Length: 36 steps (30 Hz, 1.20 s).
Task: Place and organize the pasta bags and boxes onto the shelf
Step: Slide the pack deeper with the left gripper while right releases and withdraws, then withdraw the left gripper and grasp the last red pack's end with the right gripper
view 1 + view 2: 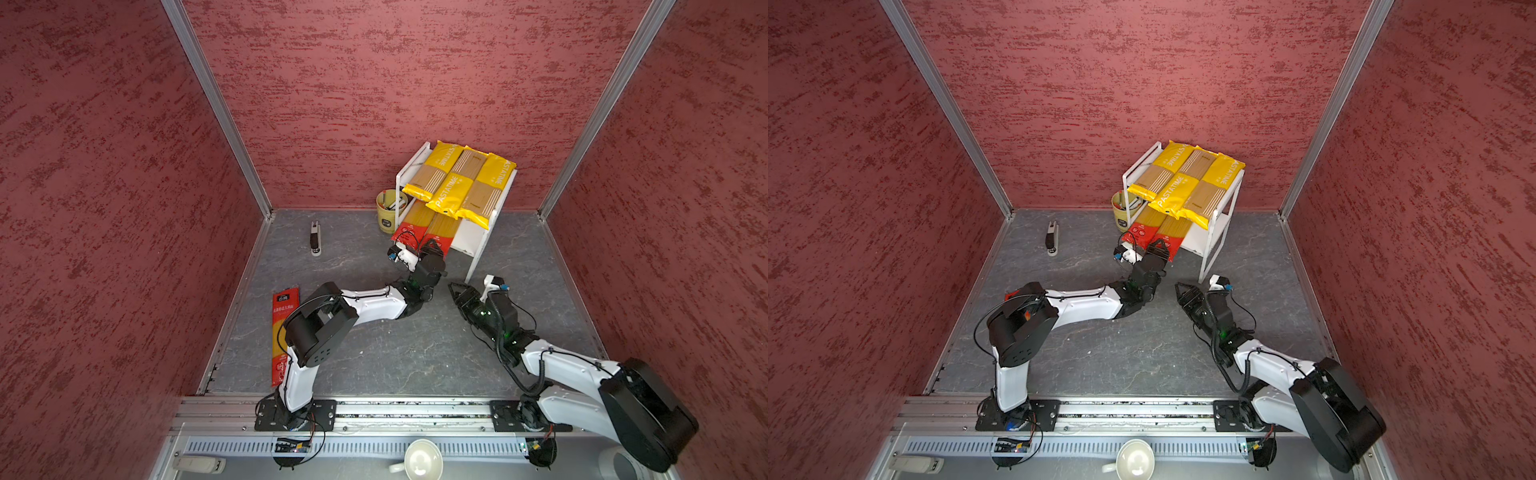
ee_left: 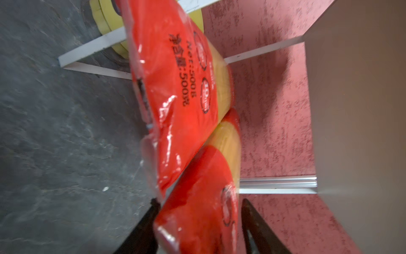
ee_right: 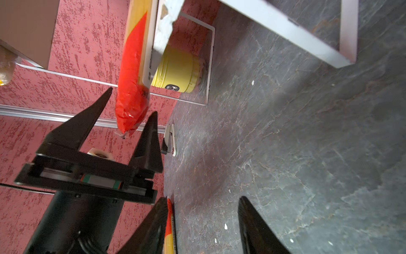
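Three yellow PASTATIME packs (image 1: 457, 183) (image 1: 1183, 187) lie side by side on top of the white shelf (image 1: 473, 245) (image 1: 1214, 245). Two red-ended packs (image 1: 411, 224) (image 1: 442, 230) stick out of its lower tier. My left gripper (image 1: 431, 244) (image 1: 1158, 248) (image 2: 201, 200) is open around the red end of the right-hand one (image 2: 197, 220); a gap shows beside one finger (image 2: 252, 220). The right wrist view shows those fingers spread round the bag end (image 3: 129, 114). Another red-ended pack (image 1: 284, 332) lies on the floor at left, partly under the left arm. My right gripper (image 1: 454, 287) (image 1: 1180, 286) (image 3: 202, 199) hangs open and empty before the shelf.
A yellow cup of pens (image 1: 388, 212) (image 1: 1121, 210) stands against the shelf's left side. A small black-and-white device (image 1: 316, 239) (image 1: 1052, 239) lies on the grey floor left of it. Red walls close in three sides. A white cup (image 1: 419, 459) sits beyond the front rail.
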Each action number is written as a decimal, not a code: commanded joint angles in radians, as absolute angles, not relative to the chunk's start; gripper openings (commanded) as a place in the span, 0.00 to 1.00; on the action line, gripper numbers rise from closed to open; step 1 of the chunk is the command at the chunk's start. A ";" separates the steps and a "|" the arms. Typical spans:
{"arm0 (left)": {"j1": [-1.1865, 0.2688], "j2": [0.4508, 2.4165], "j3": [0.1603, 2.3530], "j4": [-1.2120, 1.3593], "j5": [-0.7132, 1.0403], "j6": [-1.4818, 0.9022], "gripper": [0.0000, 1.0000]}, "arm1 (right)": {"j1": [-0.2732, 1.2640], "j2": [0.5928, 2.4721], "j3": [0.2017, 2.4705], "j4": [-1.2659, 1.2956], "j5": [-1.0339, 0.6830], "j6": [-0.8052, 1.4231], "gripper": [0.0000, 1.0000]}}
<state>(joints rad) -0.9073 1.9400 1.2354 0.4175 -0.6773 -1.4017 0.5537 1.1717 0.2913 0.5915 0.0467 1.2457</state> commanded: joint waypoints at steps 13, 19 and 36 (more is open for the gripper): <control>-0.777 1.497 0.988 -0.003 -0.333 -1.112 0.73 | 0.600 1.196 0.355 0.563 0.013 1.197 0.52; -0.652 1.256 0.778 -0.155 -0.236 -0.962 0.74 | 0.751 1.282 0.462 0.473 0.066 1.129 0.51; 0.031 0.645 0.508 -0.586 -0.050 -0.839 0.81 | 1.090 1.860 1.086 0.320 0.041 1.017 0.45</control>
